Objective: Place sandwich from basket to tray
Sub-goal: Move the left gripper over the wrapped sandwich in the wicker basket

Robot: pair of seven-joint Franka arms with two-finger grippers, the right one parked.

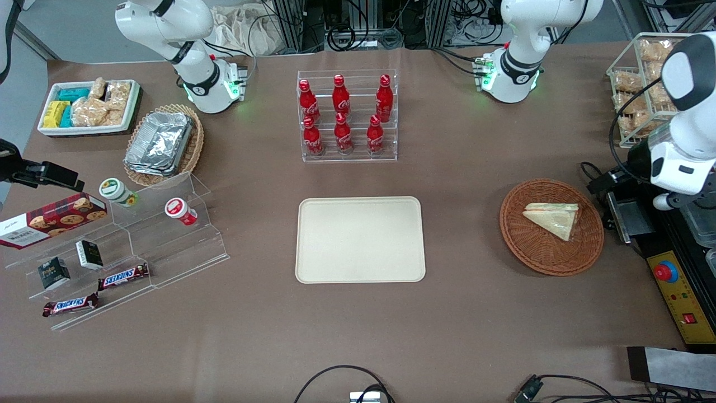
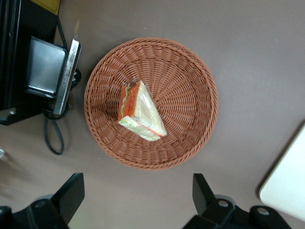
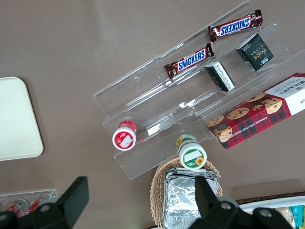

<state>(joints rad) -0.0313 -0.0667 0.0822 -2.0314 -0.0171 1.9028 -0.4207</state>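
Note:
The sandwich (image 1: 554, 218) (image 2: 140, 112), a wrapped white-bread wedge with orange and green filling, lies in the round reddish-brown basket (image 1: 520, 246) (image 2: 190, 95). The cream tray (image 1: 359, 239) (image 2: 288, 186) sits bare at the table's middle, beside the basket toward the parked arm's end. My gripper (image 2: 137, 195) hovers high over the table just off the basket's rim. It is open, with nothing but brown tabletop between its black fingers (image 2: 71, 191). In the front view the working arm (image 1: 679, 162) hangs beside the basket at the table's end.
A black control box with a red button (image 1: 665, 272) and a metal-plated device (image 2: 45, 71) stand close by the basket. A wire rack of bagged snacks (image 1: 637, 78) and a cola bottle rack (image 1: 347, 115) stand farther from the front camera. Acrylic snack shelves (image 1: 112, 252) are toward the parked arm's end.

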